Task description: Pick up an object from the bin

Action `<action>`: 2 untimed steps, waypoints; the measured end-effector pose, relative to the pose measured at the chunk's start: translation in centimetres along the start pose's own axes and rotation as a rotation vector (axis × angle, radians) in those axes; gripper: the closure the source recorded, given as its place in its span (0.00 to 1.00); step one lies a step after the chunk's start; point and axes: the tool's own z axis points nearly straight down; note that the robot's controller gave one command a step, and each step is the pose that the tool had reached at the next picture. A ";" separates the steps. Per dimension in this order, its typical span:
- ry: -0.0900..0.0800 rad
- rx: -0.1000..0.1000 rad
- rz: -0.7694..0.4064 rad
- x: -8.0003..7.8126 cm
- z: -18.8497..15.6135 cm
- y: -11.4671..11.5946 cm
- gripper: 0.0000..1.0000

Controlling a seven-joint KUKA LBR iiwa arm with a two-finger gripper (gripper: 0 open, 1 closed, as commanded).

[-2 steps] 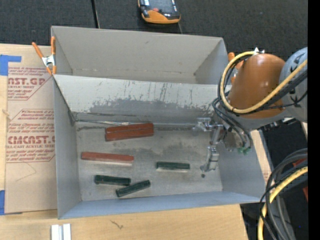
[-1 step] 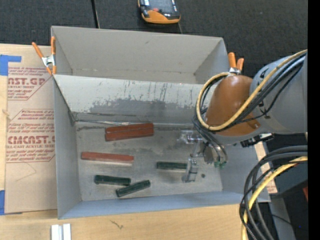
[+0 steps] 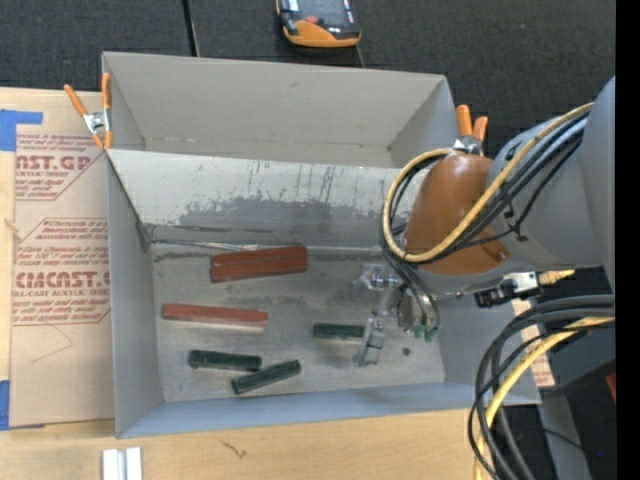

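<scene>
The arm [image 3: 450, 218], with orange cover and looped cables, reaches into the bin [image 3: 270, 108]. Its hand [image 3: 371, 351] sits low by the floor, at the end of a short dark green stick [image 3: 337, 331] just to its left. How far the hand is open cannot be told. Two more sticks [image 3: 225, 361] and two brown blocks [image 3: 258, 264] lie farther left.

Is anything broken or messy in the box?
Nothing looks broken or spilled. Two brown bars and three dark green sticks lie flat on the bin floor. Its back wall is scuffed. The gripper is beside the rightmost stick.
</scene>
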 end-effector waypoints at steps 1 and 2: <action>-0.003 -0.001 0.098 0.7 -1.2 0.9 0.00; -0.004 0.001 0.004 1.1 2.2 1.4 0.00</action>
